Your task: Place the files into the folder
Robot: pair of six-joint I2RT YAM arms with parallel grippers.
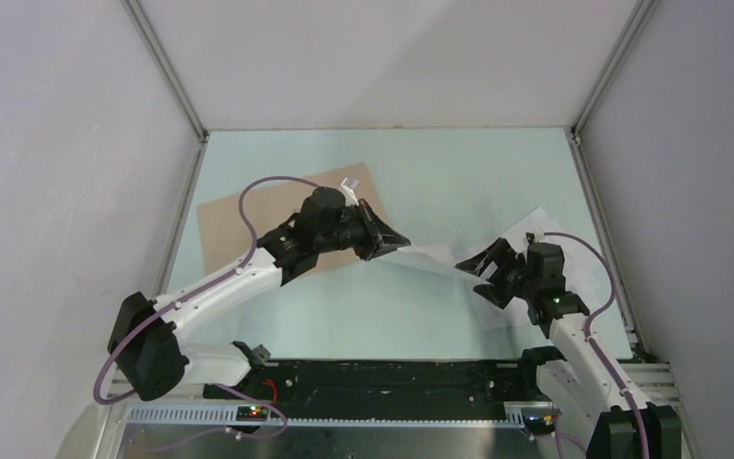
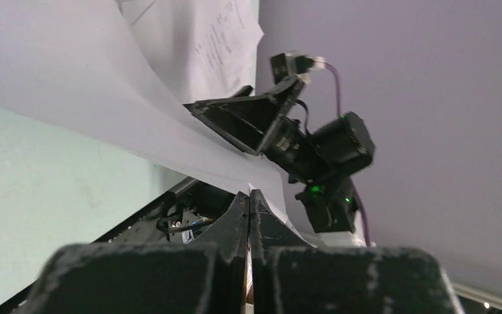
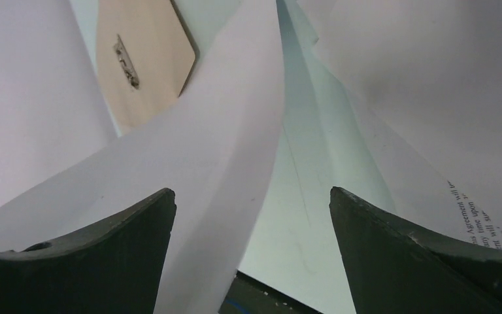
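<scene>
So far the folder [image 1: 234, 222] by the left edge of the table [image 1: 392, 320] looks empty: the left gripper [image 2: 250, 196] pinches one sheet [image 1: 428, 254], the right gripper [image 3: 251, 196] is wide open, and more papers [image 1: 594, 277] wait.

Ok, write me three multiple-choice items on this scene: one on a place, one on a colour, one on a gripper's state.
1. Where does the folder lie? A) on the table's left half B) on its right half C) on the floor
2. The folder's colour? A) white B) tan-brown C) blue
3. The left gripper is: A) wide open B) shut on a paper sheet C) shut on nothing
Answers: 1 A, it lies beneath the left arm; 2 B, kraft tan; 3 B, its fingers pinch the sheet's edge.
</scene>
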